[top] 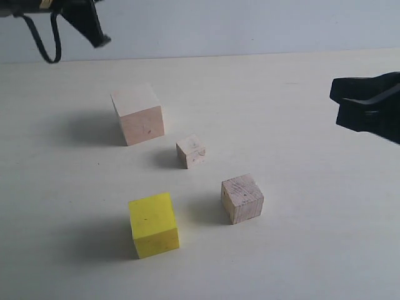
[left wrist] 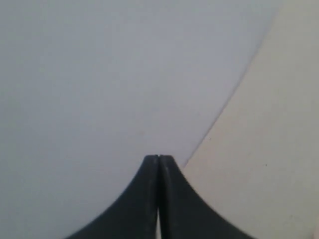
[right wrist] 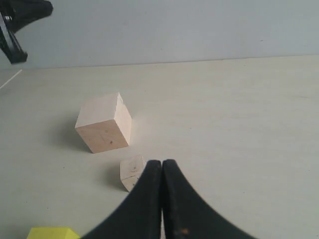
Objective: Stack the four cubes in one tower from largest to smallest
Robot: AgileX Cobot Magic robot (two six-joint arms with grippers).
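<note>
Partly, the closed right claw [right wrist: 162, 162] hides the smallest cube [right wrist: 130, 172].

The pale table [top: 312, 250] carries four separate cubes: largest pinkish cube [top: 138, 115], smallest cube [top: 191, 151], grainy cube [top: 242, 199], yellow cube [top: 154, 224].

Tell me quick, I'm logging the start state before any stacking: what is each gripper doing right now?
Left gripper: closed, holding nothing.
Right gripper: closed, holding nothing.

Robot lab (bare tabletop [top: 312, 237], blank wall [top: 250, 25])
</note>
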